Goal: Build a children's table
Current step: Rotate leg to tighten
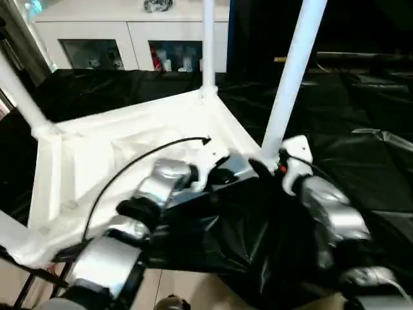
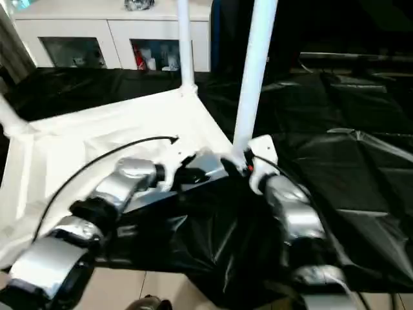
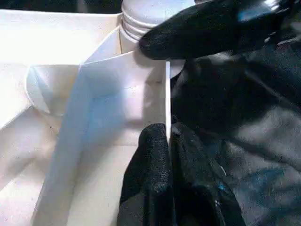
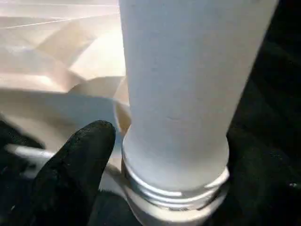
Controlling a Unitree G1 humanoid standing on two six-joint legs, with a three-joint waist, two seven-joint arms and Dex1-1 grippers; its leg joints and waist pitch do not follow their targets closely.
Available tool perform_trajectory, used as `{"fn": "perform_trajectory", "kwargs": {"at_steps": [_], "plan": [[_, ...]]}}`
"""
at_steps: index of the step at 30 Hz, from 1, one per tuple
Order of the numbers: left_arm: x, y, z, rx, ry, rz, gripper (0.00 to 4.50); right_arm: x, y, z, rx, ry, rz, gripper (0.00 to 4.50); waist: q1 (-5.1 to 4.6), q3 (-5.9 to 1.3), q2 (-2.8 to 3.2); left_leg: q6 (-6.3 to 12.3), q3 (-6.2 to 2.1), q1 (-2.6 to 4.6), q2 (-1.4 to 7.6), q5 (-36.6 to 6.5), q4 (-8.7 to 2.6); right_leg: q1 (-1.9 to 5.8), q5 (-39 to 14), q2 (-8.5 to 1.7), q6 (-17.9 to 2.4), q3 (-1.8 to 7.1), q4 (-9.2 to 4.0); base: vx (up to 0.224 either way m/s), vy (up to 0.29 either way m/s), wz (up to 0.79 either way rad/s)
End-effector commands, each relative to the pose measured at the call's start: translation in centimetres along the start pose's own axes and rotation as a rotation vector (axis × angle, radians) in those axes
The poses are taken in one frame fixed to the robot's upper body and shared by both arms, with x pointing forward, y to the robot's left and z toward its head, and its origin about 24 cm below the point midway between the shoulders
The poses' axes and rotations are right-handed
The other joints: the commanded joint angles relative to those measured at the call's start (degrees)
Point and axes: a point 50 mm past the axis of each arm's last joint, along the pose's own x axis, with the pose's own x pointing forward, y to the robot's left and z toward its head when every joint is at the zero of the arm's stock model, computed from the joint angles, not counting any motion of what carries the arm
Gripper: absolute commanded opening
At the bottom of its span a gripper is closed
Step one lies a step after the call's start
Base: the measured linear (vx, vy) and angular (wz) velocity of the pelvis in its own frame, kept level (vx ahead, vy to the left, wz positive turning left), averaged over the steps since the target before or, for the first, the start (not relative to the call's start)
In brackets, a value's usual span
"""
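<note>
Four white legs (image 1: 293, 71) rise from the upturned tabletop (image 1: 116, 161) on the black-draped counter (image 1: 361, 161). Left wrist view: left end effector (image 3: 168, 136) clamped on the tabletop's rim. Right wrist view: right end effector (image 1: 268, 165) apart around the nearest leg's base.

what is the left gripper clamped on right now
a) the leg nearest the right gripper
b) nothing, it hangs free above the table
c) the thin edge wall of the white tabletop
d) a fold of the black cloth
c) In the left wrist view the left gripper has its two black fingers pressed together on the thin white edge wall of the upturned tabletop, just beside the corner where the near leg stands.
</note>
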Motion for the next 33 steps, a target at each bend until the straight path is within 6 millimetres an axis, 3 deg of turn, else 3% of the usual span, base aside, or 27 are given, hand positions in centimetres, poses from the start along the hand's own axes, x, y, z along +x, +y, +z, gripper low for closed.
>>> {"fn": "perform_trajectory", "kwargs": {"at_steps": [1, 3, 5, 6, 8, 13, 20, 26, 31, 33], "plan": [[0.9, -1.2, 3.0, 0.089, -0.145, -0.092, 0.00, 1.3, 4.2, 0.8, -0.037, -0.031, 0.289, 3.77, 0.23, -3.69, -1.39, 5.28, -1.12, 1.11, 2.79, -10.9, -3.30, 2.75, -3.5, -3.68, -13.6, 1.64, -4.28, 0.000, 0.000, 0.00], [-0.2, -1.3, 2.5, 0.106, -0.144, -0.184, 0.00, -0.4, 3.9, 0.7, -0.088, 0.001, 0.438, 3.77, 0.50, -3.54, -1.60, 5.79, -1.07, 1.14, 3.05, -11.7, -3.32, 2.82, -5.0, -3.64, -13.4, 1.76, -4.33, 0.000, 0.000, 0.00], [-0.6, -1.3, 2.3, 0.112, -0.140, -0.217, 0.00, -1.0, 3.8, 0.6, -0.109, 0.021, 0.493, 3.77, 0.50, -3.58, -1.43, 6.00, -1.08, 1.09, 3.07, -11.7, -3.33, 2.59, -5.4, -3.71, -13.6, 1.74, -4.33, 0.000, 0.000, 0.00], [-1.0, -1.4, 2.1, 0.116, -0.130, -0.248, 0.00, -1.6, 3.7, 0.4, -0.139, 0.052, 0.544, 3.77, 0.50, -3.56, -1.77, 5.85, -1.02, 1.15, 3.07, -11.8, -3.34, 2.53, -6.2, -3.67, -13.6, 1.73, -4.42, 0.000, 0.000, 0.00], [-1.7, -1.5, 1.6, 0.126, -0.109, -0.300, 0.00, -2.5, 3.4, 0.2, -0.171, 0.100, 0.607, 3.77, 0.81, -3.56, -1.58, 5.51, -1.16, 1.29, 3.31, -12.1, -3.39, 2.49, -7.0, -3.77, -14.0, 1.78, -4.35, 0.000, 0.000, 0.00], [-2.4, -1.6, 1.2, 0.132, -0.096, -0.343, 0.00, -2.9, 2.9, 0.4, -0.175, 0.114, 0.625, 3.43, 1.60, -3.59, -1.55, 5.30, -1.09, 1.49, 3.46, -12.5, -3.30, 2.10, -7.0, -3.90, -14.6, 1.96, -4.18, 0.000, 0.000, 0.00], [-3.3, -1.7, 0.7, 0.130, -0.082, -0.374, 0.00, -3.4, 3.1, 0.6, -0.158, 0.133, 0.684, 2.76, 1.63, -3.62, -1.82, 5.49, -1.05, 1.24, 3.34, -11.2, -3.23, 2.14, -6.4, -3.87, -14.4, 1.89, -4.02, 0.000, 0.000, 0.00], [-3.5, -1.7, 0.6, 0.129, -0.079, -0.372, 0.00, -3.5, 3.2, 0.5, -0.150, 0.137, 0.701, 2.72, 1.62, -3.56, -1.88, 5.05, -1.05, 1.27, 3.30, -11.4, -3.27, 2.07, -7.3, -3.77, -14.1, 1.90, -4.07, 0.000, 0.000, 0.00], [-2.5, -1.0, 1.0, 0.081, -0.107, -0.224, 0.00, -1.9, 2.1, -0.6, -0.130, 0.151, 0.462, 2.72, 1.31, -3.60, -1.62, 4.04, -1.09, 1.18, 3.11, -11.5, -3.25, 1.91, -7.2, -3.84, -14.2, 1.89, -4.09, 0.000, 0.000, 0.00], [-1.9, -0.7, 1.3, 0.078, -0.111, -0.163, 0.00, -1.0, 1.3, -1.0, -0.096, 0.155, 0.294, 2.72, 0.63, -3.46, -1.66, 2.64, -1.15, 1.22, 2.91, -13.0, -3.53, 1.94, -9.5, -3.78, -14.0, 1.84, -4.26, 0.000, 0.000, 0.00]]}}
